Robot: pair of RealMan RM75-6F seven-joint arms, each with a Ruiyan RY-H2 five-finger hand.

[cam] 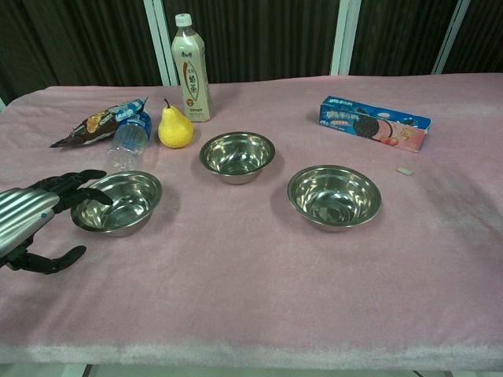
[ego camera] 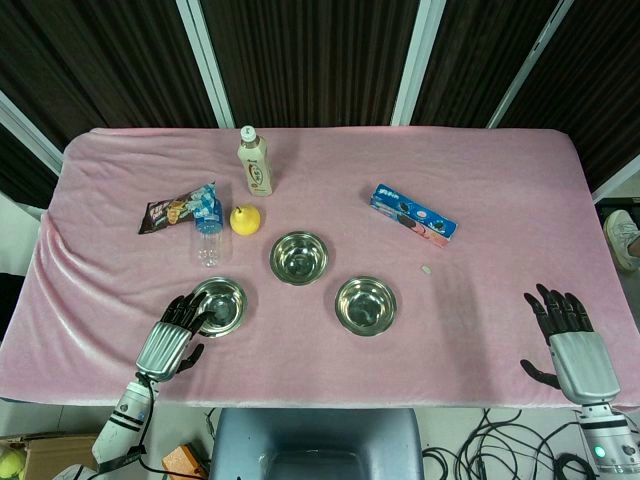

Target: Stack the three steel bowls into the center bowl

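Looking down from the head view, I have three steel bowls on the pink surface (ego camera: 480,300). The center bowl (ego camera: 299,257) sits a little further back than the other two; the left bowl (ego camera: 220,305) and the right bowl (ego camera: 365,305) lie nearer me on either side, all three apart from one another and upright. My left hand (ego camera: 172,338) is at the near rim of the left bowl, fingers reaching over the rim with the thumb spread below; I cannot tell whether it has actually closed on the rim. My right hand (ego camera: 572,345) hovers near the front right edge of the surface, fingers spread, holding nothing, well apart from every bowl. Behind the bowls I see a milk tea bottle (ego camera: 255,161), a pear (ego camera: 246,219), a clear water bottle (ego camera: 207,236) lying down, a snack packet (ego camera: 170,212) and a blue biscuit box (ego camera: 413,215).

From the chest view, the left hand (cam: 35,216) shows at the left edge, fingertips (cam: 88,179) curling over the rim of the left bowl (cam: 118,203) while the thumb hangs low, clear of it. The center bowl (cam: 236,156) and right bowl (cam: 334,196) stand untouched. The right hand is out of this frame.
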